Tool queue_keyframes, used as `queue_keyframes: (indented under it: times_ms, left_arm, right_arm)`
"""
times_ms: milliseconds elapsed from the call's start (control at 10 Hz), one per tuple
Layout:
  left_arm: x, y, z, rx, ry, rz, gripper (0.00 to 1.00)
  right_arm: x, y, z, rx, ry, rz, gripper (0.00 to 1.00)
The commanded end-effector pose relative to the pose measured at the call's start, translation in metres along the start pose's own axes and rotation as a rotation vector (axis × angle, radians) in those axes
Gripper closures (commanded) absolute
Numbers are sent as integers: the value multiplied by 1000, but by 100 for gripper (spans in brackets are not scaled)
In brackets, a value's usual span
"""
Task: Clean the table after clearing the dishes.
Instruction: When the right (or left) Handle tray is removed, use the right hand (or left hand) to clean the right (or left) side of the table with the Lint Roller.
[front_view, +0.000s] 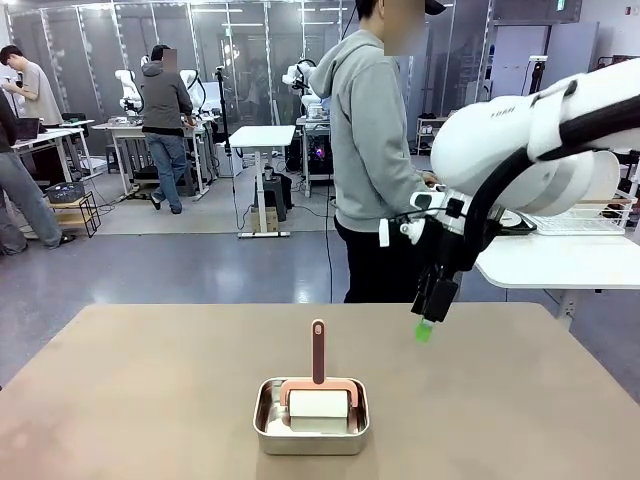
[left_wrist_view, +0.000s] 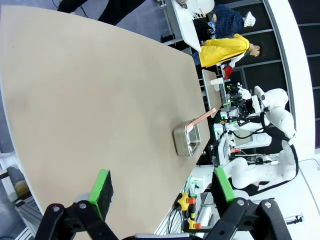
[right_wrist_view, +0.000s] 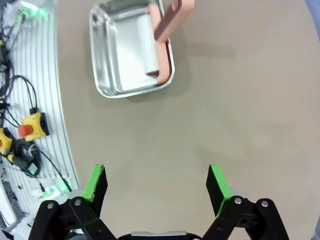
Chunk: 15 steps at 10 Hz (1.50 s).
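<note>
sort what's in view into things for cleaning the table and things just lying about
For the job: large tan-brown matte table; white roller with pink handle, likely the cleaning tool; small rectangular steel pan holding it; open right pincer.
Lying about: yellow box with red button; white side table with wire rack.

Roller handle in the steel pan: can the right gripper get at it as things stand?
Probably yes. The right gripper hangs open above bare table, and the roller handle sticks up out of the steel pan with nothing between them.
</note>
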<state>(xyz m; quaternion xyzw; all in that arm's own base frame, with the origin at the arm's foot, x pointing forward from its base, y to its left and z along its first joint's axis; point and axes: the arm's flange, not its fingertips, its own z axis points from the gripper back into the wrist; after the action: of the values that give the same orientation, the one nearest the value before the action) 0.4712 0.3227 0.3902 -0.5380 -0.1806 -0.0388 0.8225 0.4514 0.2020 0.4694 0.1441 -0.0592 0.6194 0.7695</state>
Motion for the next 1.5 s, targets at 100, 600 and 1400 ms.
queue_keyframes:
  times_ms: [100,600,1400]
  left_arm:
    - [-5,-3,2,12,9,-17,0]
    - [-5,-3,2,12,9,-17,0]
    - [-5,-3,2,12,9,-17,0]
  right_arm:
    - [3,4,10,12,-25,-6,0]
    - [3,4,10,12,-25,-6,0]
    - [133,-23,-53,75,193,217,0]
